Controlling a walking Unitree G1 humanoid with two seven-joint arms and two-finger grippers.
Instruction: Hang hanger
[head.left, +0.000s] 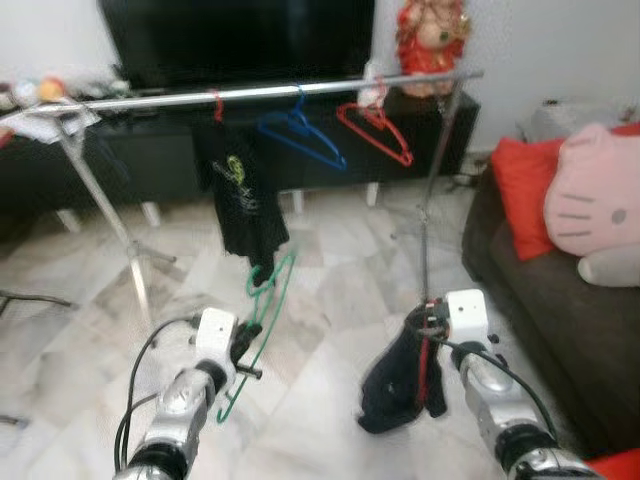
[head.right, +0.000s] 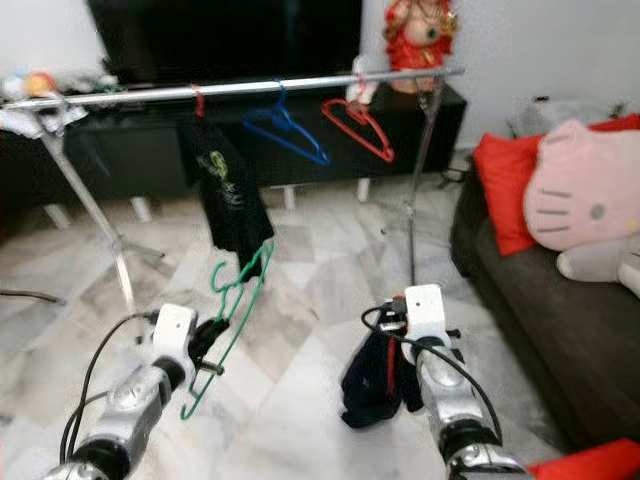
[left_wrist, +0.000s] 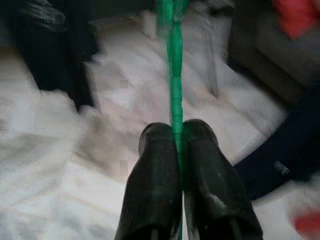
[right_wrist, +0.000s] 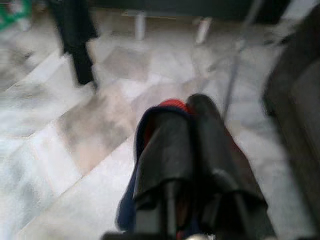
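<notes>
Two loads in play at once: my left gripper (head.left: 243, 345) is pinched tight on the wire of a green hanger (head.left: 262, 310), and in the left wrist view the two black fingers (left_wrist: 155, 185) press together with the green wire running straight up between them, so that grip looks secure. I've got the hanger held out low ahead of me, its hook end up toward the hem of the black t-shirt (head.left: 238, 200) already hanging on the silver clothes rail (head.left: 300, 90), because that rail is where it has to go. My right gripper (head.left: 428, 330) is clamped on a dark garment with red in it (head.left: 400, 390), bunched and drooping under the fingers, moving low so it stays out of the way. A blue hanger (head.left: 300, 135) and a red hanger (head.left: 375, 130) hang further along the rail, toward the sofa (head.left: 560, 320) with its pink cat cushion (head.left: 600, 210). I judge the lift to the rail is still ahead, and the free stretch of rail beside the shirt looks the natural target.
</notes>
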